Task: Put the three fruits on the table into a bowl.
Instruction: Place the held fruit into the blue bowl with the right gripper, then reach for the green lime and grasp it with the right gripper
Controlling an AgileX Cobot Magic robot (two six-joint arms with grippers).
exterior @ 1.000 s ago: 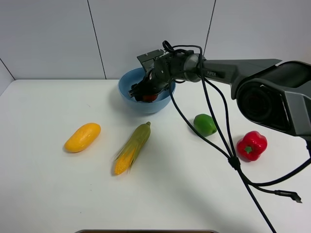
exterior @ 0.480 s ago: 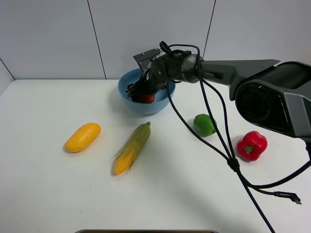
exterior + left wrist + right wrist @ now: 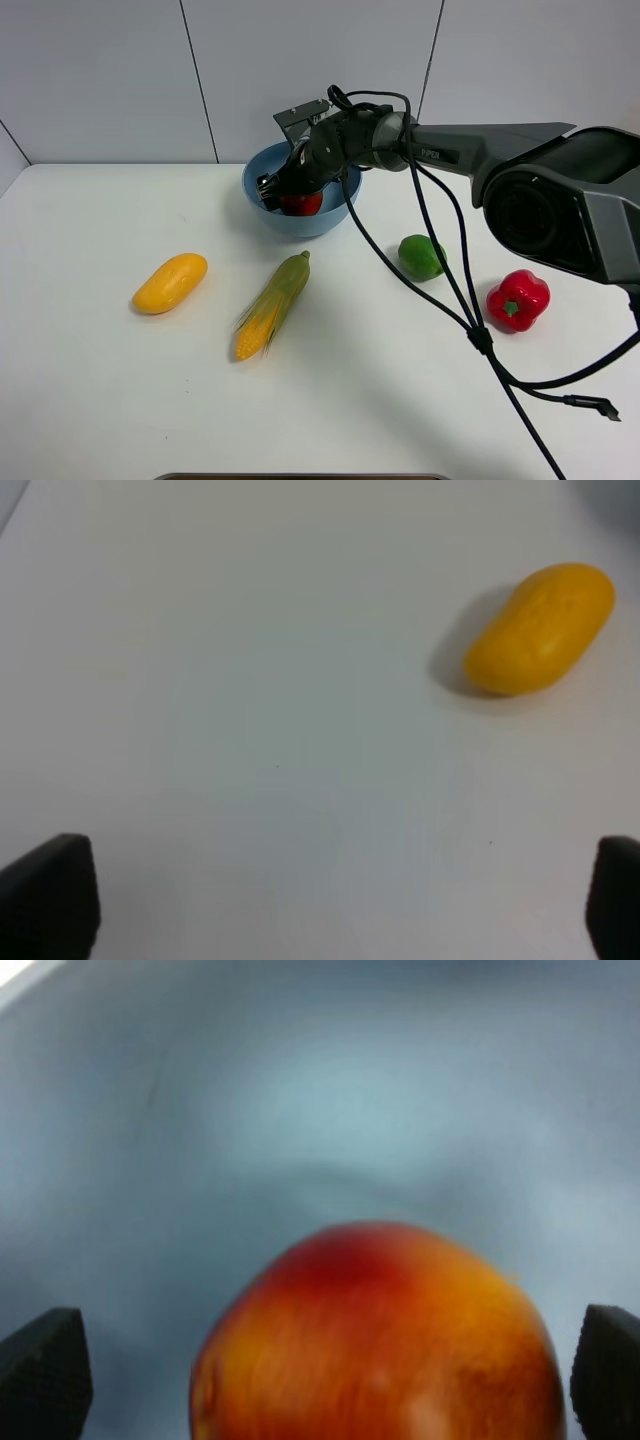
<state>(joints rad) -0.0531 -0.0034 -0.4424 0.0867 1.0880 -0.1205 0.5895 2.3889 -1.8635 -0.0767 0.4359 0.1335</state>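
White table (image 3: 100, 400), seen from the high camera: one light-blue bowl (image 3: 300, 222) stands near the middle of the back edge, and the right gripper (image 3: 285, 190) dips into it over a single red-yellow apple (image 3: 303, 204) inside. Two fruits lie out on the table: one mango (image 3: 170, 283) toward the left edge and one lime (image 3: 421, 256) right of the middle, well apart from each other. Between them, one corn cob (image 3: 272, 305) lies on a slant in front of the bowl. One red bell pepper (image 3: 518, 300) sits toward the right edge, to the right of the lime. Black cables (image 3: 470, 320) trail from the arm across the table's right side. How wide the right jaws stand cannot be told from this height.

Left wrist camera: it alone shows the left gripper (image 3: 320, 900), its fingertips (image 3: 50, 890) spread wide over bare table (image 3: 250, 730) with nothing held. The mango (image 3: 541, 628) lies well clear of them.

Right wrist camera: it fills with the bowl's smooth inner wall (image 3: 400, 1090) and the apple (image 3: 375, 1340), blurred and close. The right gripper's two fingertips (image 3: 45, 1370) stand far apart, one on each side of the fruit, with a gap on both sides; the jaws grip nothing.
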